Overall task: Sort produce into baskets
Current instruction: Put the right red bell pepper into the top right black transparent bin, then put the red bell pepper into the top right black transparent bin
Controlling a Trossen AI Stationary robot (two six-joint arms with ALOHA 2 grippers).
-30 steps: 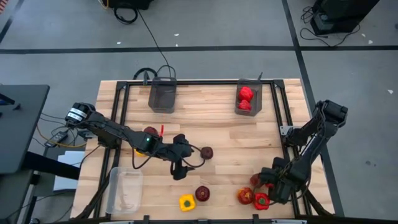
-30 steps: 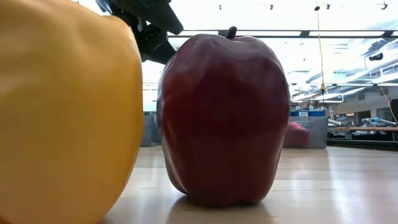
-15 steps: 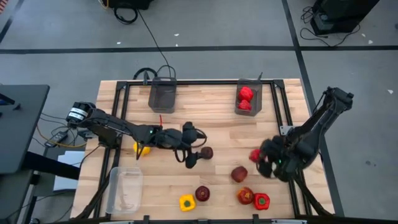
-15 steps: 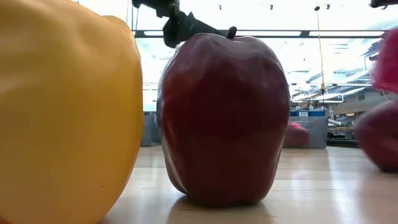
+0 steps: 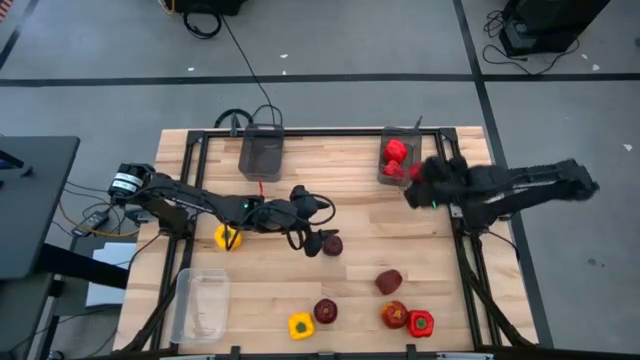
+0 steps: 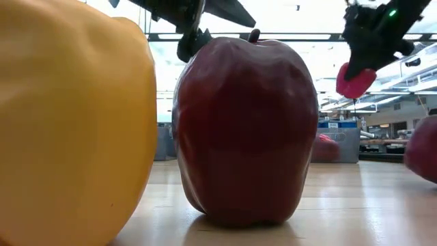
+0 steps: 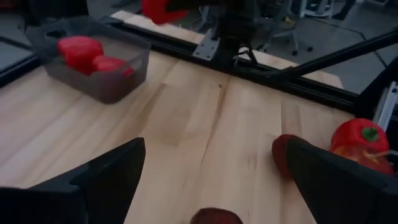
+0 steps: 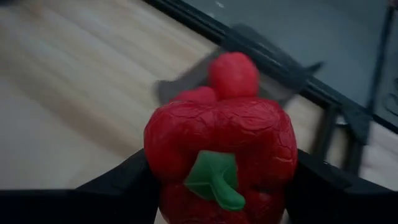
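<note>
My right gripper (image 5: 418,185) is shut on a red bell pepper (image 8: 221,155) and holds it in the air beside the far right dark bin (image 5: 398,158), which has red peppers in it. In the low view the pepper (image 6: 355,79) hangs under the gripper. My left gripper (image 5: 308,238) is open at the table's middle, next to a dark maroon fruit (image 5: 330,243) that rests on the table. This fruit shows low between the fingers in the left wrist view (image 7: 214,216). A yellow pepper (image 5: 228,238) lies beside the left arm. My right gripper pinches the red pepper's two opposite sides (image 8: 155,162) between its two fingers. The green stem (image 8: 214,177) faces back toward the wrist. The pepper is lifted clear of the table.
An empty dark bin (image 5: 262,155) stands at the far left and a clear tub (image 5: 200,305) at the near left. Near the front edge lie two maroon fruits (image 5: 388,282) (image 5: 325,311), a yellow pepper (image 5: 300,325), a red pepper and a red-yellow apple.
My right gripper has lifted a red pepper from the near right corner and carried it toward the far edge, up to the far right bin. A maroon fruit has come into sight where the arm was. My left gripper has moved toward the far edge and slightly right, up to the middle maroon fruit.
</note>
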